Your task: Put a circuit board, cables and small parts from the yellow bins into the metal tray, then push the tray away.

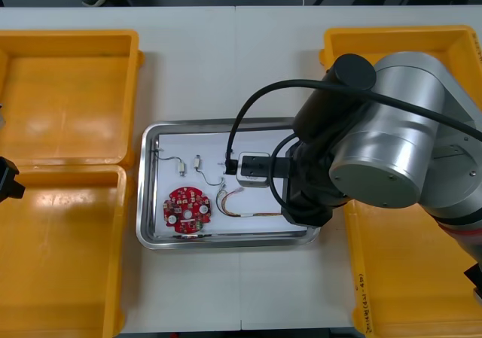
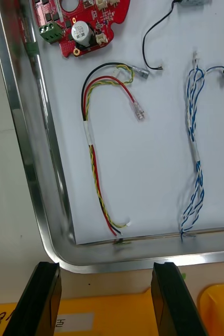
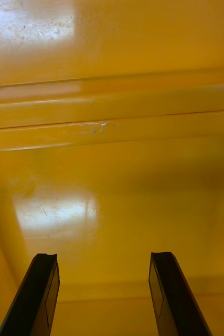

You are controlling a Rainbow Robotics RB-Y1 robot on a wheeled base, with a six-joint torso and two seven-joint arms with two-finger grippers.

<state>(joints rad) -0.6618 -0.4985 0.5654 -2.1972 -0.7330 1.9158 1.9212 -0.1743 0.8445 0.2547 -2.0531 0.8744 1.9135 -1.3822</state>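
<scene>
The metal tray [image 1: 151,202], white inside, lies between the bins. It holds a round red circuit board [image 1: 188,211], a red and yellow cable [image 2: 98,173], a twisted blue and white cable [image 2: 195,163], a thin black cable [image 2: 153,42] and two small metal parts [image 1: 181,167]. My right gripper [image 2: 106,302] is open with nothing between its fingers, just outside the tray's rim [image 2: 143,260] near the cable ends. The right arm [image 1: 376,127] covers the tray's right side. Above a bare yellow bin floor [image 3: 112,173], my left gripper [image 3: 104,294] is open and holds nothing.
Two yellow bins [image 1: 68,97] stand at the left and two [image 1: 407,263] at the right, close to the tray. The left arm [image 1: 9,180] sits at the far left edge over the bins. Bare table lies beyond the tray's far edge.
</scene>
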